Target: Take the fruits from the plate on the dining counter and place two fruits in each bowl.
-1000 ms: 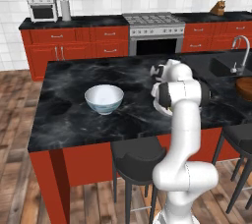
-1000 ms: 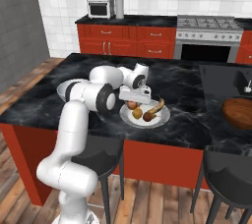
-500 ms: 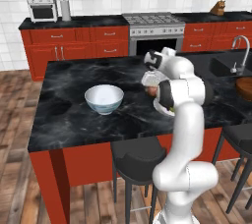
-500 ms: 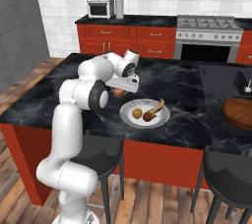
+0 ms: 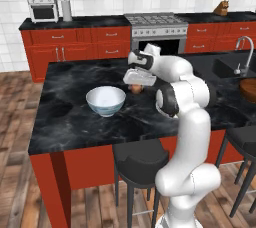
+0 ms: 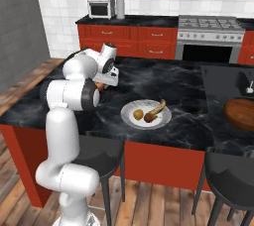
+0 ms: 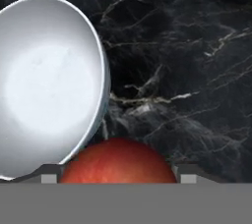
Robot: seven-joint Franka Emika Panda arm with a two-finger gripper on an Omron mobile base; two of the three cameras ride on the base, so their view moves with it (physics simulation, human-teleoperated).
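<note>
We are holding a red apple [image 7: 118, 161] clamped between the jaws of our gripper [image 5: 137, 88], just beside the bowl [image 5: 105, 100], which is sitting empty on the dining counter [image 5: 75, 117]. Well right of the bowl, the plate [image 6: 130, 109] is carrying a banana [image 6: 155, 110], a yellow-orange fruit [image 6: 138, 115] and a reddish-brown fruit. No writing is readable.

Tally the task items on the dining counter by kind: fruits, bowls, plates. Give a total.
Fruits: 4, a red apple in the gripper, a round yellow fruit, a banana and a reddish-brown fruit on the plate
Bowls: 2
Plates: 1
Total: 7
</note>
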